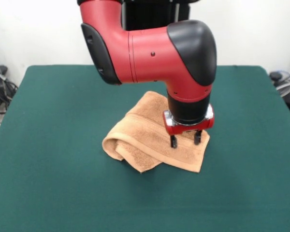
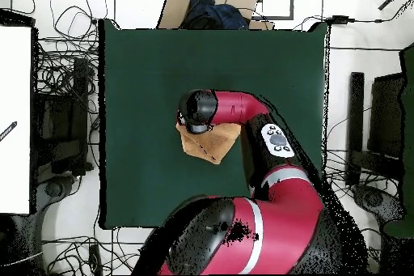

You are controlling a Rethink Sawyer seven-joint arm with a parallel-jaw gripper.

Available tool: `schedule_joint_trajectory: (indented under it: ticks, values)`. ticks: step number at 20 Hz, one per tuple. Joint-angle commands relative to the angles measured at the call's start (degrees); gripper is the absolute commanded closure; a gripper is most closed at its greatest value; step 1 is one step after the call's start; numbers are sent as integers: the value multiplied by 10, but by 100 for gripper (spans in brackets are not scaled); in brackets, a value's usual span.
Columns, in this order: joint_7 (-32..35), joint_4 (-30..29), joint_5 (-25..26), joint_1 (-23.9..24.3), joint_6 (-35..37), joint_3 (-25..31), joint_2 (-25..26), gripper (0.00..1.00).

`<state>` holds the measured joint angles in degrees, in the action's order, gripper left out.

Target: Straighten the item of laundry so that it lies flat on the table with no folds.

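The towel lies folded near the middle of the table, fingers spread just above it; a shallow pinch could drag both layers together.

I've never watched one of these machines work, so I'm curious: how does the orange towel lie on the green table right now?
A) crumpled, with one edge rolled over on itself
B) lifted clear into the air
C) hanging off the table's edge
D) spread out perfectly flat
A: the towel sits bunched on the green table, its edge at the picture's left curled into a roll, while the gripper stands over it with its fingers apart.
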<state>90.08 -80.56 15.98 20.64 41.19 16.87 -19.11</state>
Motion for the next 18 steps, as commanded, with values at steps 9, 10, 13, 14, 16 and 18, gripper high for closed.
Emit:
schedule_joint_trajectory:
  ticks: [9,10,13,14,16,18]
  values:
    - [28,-18,5,-18,24,4,-61,0]
    - [27,-18,2,-19,32,6,-70,0]
    - [27,-29,-1,-14,28,10,-72,0]
    - [26,-30,-3,-14,30,11,-76,0]
    - [25,-27,-6,-16,39,13,-83,0]
    - [22,-22,-7,-15,41,17,-78,0]
